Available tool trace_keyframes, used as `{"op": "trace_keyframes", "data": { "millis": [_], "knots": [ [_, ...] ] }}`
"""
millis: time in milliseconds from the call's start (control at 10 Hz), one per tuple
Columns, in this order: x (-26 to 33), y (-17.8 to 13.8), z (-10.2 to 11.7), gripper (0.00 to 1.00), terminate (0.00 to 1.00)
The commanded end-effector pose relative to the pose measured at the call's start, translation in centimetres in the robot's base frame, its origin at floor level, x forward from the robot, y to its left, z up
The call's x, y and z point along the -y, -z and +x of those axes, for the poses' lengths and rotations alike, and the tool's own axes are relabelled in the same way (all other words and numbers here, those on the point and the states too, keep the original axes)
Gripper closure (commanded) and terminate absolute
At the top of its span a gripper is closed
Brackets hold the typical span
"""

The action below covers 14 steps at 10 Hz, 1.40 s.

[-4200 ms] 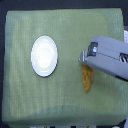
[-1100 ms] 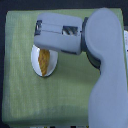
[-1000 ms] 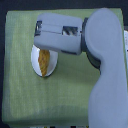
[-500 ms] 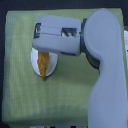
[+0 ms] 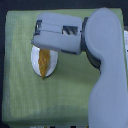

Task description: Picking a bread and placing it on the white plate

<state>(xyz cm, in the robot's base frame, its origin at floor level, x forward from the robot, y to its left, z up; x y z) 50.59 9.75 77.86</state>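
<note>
I see my arm [image 5: 102, 55] reaching across the green bench [image 5: 20, 95], hand [image 5: 42, 46] low over the white plate [image 5: 36, 62]; I cannot tell its grip. The golden-brown, ridged bread [image 5: 45, 62] lies lengthwise over the plate

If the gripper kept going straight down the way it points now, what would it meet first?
The gripper points down at the bread, which hangs or lies over the white plate. Going on, it would press the bread onto the plate, probably; one view leaves the height unclear.
</note>
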Motion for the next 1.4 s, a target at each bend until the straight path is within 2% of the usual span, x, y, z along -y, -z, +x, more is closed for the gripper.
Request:
{"op": "trace_keyframes", "data": {
  "millis": [0, 200, 500, 800, 1200, 1300],
  "knots": [
    [0.6, -4.4, 1.7, 0.00, 0.00],
    [2.0, -10.7, 3.0, 0.00, 0.00],
    [4.8, -18.5, 3.9, 0.00, 0.00],
    [9.1, -18.9, 3.4, 0.00, 0.00],
    [24.3, -17.7, 2.1, 0.00, 0.00],
    [25.7, -17.6, 1.8, 0.00, 0.00]
  ]
}}
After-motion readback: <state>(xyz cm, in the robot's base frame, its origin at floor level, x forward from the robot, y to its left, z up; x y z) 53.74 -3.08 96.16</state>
